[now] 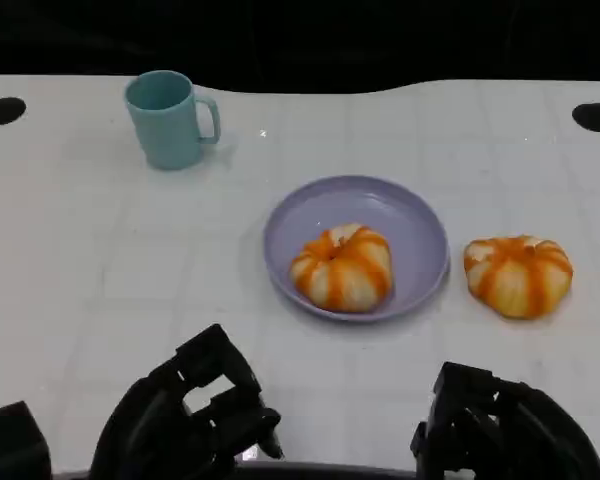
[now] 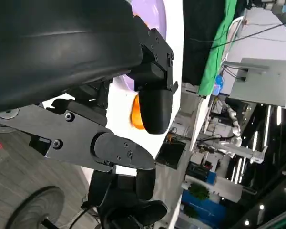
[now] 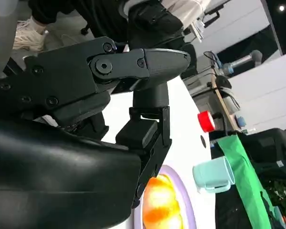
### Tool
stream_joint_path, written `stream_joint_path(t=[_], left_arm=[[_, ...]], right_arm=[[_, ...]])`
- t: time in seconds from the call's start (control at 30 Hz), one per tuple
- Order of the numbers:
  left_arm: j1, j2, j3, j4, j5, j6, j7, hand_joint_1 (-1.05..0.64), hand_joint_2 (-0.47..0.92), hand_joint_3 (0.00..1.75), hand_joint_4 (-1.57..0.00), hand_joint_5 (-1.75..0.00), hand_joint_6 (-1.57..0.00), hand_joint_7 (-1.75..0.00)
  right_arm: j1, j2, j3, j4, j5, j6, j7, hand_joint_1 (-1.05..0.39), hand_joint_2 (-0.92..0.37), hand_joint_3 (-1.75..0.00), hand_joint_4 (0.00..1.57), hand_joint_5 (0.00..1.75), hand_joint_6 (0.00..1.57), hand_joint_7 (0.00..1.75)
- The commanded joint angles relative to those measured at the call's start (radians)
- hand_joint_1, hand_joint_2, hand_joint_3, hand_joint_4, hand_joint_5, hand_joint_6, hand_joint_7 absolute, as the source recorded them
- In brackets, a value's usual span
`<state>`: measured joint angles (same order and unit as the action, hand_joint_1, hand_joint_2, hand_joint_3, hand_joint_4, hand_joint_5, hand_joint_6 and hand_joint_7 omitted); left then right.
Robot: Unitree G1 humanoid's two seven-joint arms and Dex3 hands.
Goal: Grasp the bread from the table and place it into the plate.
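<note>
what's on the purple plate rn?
One orange-striped bread sits on the purple plate, toward its near side. The plate surface beneath it is covered. A second bread lies on the table beside the plate.

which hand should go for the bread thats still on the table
Probably the right hand. The loose orange-and-white striped bread lies on the white table right of the lilac round plate, almost straight ahead of that hand; the left hand would have to cross the plate.
</note>
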<state>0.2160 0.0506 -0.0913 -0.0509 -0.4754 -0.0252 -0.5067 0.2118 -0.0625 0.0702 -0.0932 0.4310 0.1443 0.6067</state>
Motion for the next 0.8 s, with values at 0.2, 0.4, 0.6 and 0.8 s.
stream_joint_path(t=[0.2,0.4,0.6,0.8], left_arm=[[-0.009,-0.013,0.026,0.024,-0.006,0.019,-0.033,-0.37,0.88,0.11,-0.66,-1.75,-0.44,-1.75],[-0.009,-0.014,0.028,0.017,-0.011,0.039,-0.036,-0.37,0.87,0.1,-0.66,-1.75,-0.45,-1.75],[-0.007,-0.016,0.029,0.015,-0.007,0.038,-0.045,-0.37,0.88,0.11,-0.65,-1.75,-0.44,-1.75],[-0.008,-0.013,0.034,0.007,-0.011,0.047,-0.046,-0.37,0.88,0.11,-0.64,-1.75,-0.43,-1.75]], right_arm=[[-0.001,0.002,-0.021,0.0,0.01,-0.008,-0.011,-0.73,-0.92,-0.25,0.83,1.66,0.74,1.4],[-0.002,-0.003,-0.025,0.005,0.015,-0.008,-0.001,-0.72,-0.92,-0.25,0.84,1.64,0.75,1.37],[0.0,-0.007,-0.03,0.014,0.016,-0.015,0.011,-0.72,-0.92,-0.24,0.83,1.65,0.75,1.37],[0.003,-0.008,-0.031,0.009,0.016,-0.015,0.018,-0.71,-0.92,-0.25,0.83,1.64,0.75,1.35]])
